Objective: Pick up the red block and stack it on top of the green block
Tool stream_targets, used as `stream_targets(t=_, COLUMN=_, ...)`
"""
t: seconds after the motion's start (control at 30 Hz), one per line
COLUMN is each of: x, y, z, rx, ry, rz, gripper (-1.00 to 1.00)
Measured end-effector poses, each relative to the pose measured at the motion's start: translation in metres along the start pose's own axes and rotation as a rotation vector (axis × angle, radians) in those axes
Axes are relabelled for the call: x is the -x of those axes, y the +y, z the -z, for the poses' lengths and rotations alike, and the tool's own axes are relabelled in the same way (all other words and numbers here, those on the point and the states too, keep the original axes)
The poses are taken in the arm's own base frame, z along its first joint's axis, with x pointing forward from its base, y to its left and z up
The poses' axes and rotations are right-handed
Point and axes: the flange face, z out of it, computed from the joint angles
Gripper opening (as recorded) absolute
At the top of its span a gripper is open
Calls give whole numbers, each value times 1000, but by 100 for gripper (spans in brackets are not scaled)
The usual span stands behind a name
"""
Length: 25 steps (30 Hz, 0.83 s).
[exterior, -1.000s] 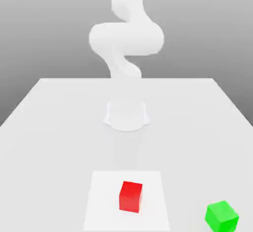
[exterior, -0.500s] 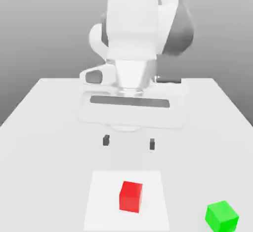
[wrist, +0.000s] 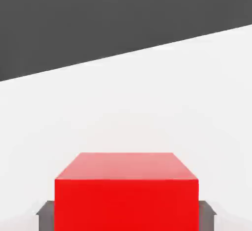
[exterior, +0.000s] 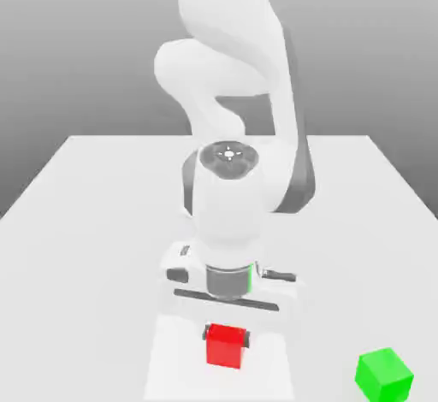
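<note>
Scene: white table (exterior: 85, 221) under a grey backdrop, rendered in simulation, with one white robot arm (exterior: 231, 92) rising from the table's far middle and bending down toward the near edge.

Arm: the wrist points straight down, and the hand sits low over the front of the table, at about 6 o'clock from the arm's base in the exterior view.

Gripper: the gripper (exterior: 226, 336) is down at the red block, one dark finger on each side of it. The fingers (wrist: 45, 215) show as grey pads at the block's two side faces in the hand view. The jaws are narrow, about the width of the block; whether the pads press on it or stand just apart cannot be told.

Red block: the red block (exterior: 226, 345) rests on the table inside a paler square patch (exterior: 171, 366), near the front edge, between the fingers. In the hand view the block (wrist: 126, 195) looms large and square-on.

Green block: the green block (exterior: 384, 374) sits on the table well apart from the red one, at about 4 o'clock from it in the exterior view, turned slightly on its base.
</note>
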Motion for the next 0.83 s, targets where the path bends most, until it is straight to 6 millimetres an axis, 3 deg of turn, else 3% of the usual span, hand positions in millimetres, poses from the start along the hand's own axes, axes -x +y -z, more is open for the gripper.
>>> stream_targets(t=0.07, x=0, y=0, z=0, rx=0, ry=0, rz=-1, gripper=-100)
stream_targets(t=0.27, x=2, y=-4, z=58, rx=1, ry=0, rz=20, gripper=-100)
stream_targets(t=0.4, x=49, y=-69, z=76, rx=2, ry=-1, rz=332, gripper=-100)
stream_targets(t=0.53, x=118, y=-133, z=92, rx=1, ry=-2, rz=680, gripper=-100)
stream_targets(t=0.6, x=144, y=-151, z=86, rx=1, ry=-2, rz=790, gripper=-100)
stream_targets(t=0.7, x=152, y=-156, z=48, rx=1, ry=-1, rz=822, gripper=-100)
stream_targets(t=0.73, x=152, y=-156, z=39, rx=1, ry=-1, rz=825, gripper=100)
stream_targets(t=0.83, x=152, y=-156, z=39, rx=1, ry=-1, rz=825, gripper=100)
